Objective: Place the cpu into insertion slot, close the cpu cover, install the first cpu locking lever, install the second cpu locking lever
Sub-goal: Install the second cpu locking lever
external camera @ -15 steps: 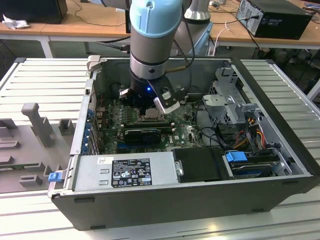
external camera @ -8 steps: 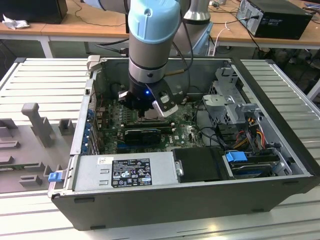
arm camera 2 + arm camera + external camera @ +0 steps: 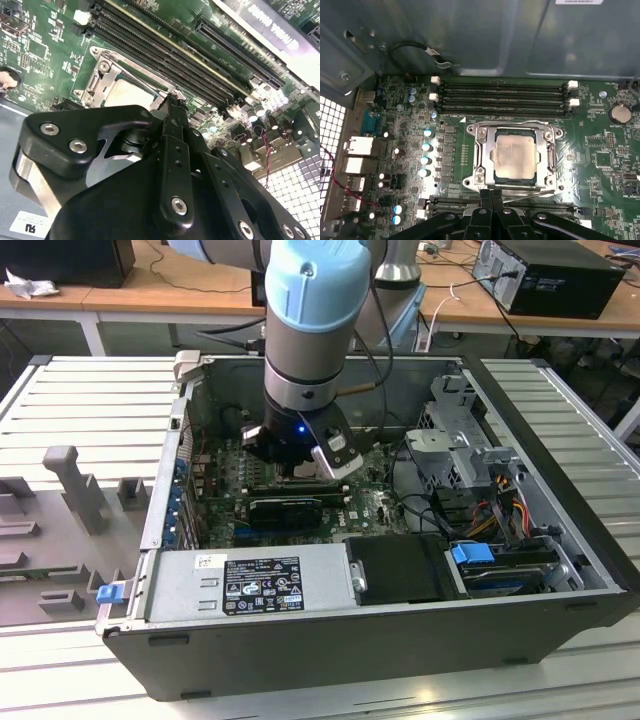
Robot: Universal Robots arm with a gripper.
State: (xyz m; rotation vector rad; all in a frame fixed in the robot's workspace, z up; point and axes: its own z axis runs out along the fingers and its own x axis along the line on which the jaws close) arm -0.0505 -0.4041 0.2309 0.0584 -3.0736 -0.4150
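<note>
In the first wrist view the cpu (image 3: 515, 158) lies flat in the socket just below the frame's centre, its square top facing the camera and its edges parallel to the memory slots (image 3: 502, 95) above it, so it has no long axis. The cpu cover (image 3: 482, 150) is down around it as a metal frame. The gripper (image 3: 491, 196), at bottom centre, has its fingertips pressed together with nothing between them, just at the socket's near edge.
</note>
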